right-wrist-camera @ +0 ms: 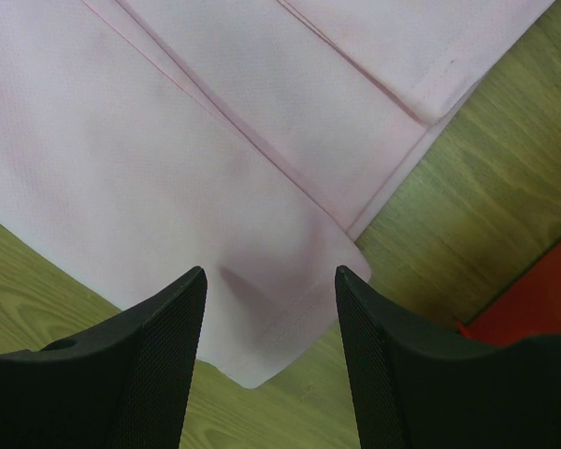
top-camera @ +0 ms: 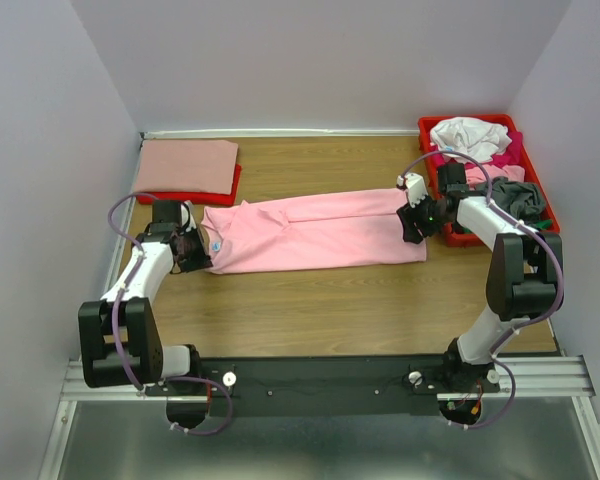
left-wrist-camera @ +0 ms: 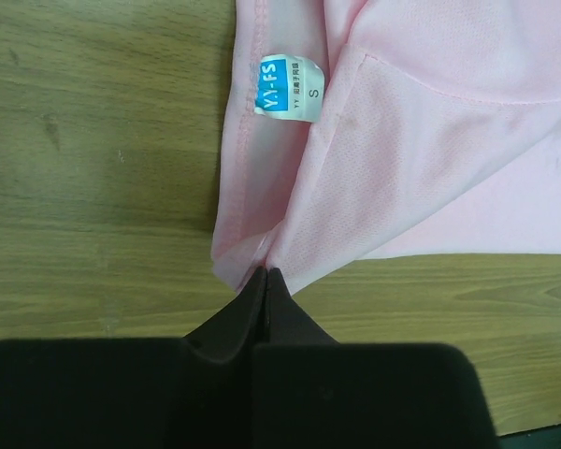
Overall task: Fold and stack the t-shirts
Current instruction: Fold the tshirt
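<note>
A light pink t-shirt (top-camera: 315,232) lies folded into a long band across the middle of the table. My left gripper (top-camera: 204,254) is at its left end, by the neck. In the left wrist view that gripper (left-wrist-camera: 266,273) is shut, pinching the cloth edge just below the blue neck label (left-wrist-camera: 290,89). My right gripper (top-camera: 413,230) hovers over the shirt's right end. Seen from the right wrist, it (right-wrist-camera: 270,271) stands open, its fingers either side of the hem corner (right-wrist-camera: 280,327), nothing between them. More t-shirts, white (top-camera: 468,135), magenta (top-camera: 507,152) and grey (top-camera: 525,198), are piled at the back right.
The pile sits in a red tray (top-camera: 477,121) at the back right corner, close behind my right arm. A folded salmon shirt (top-camera: 185,165) rests on a red board (top-camera: 232,190) at the back left. Walls close in the table's left, back and right.
</note>
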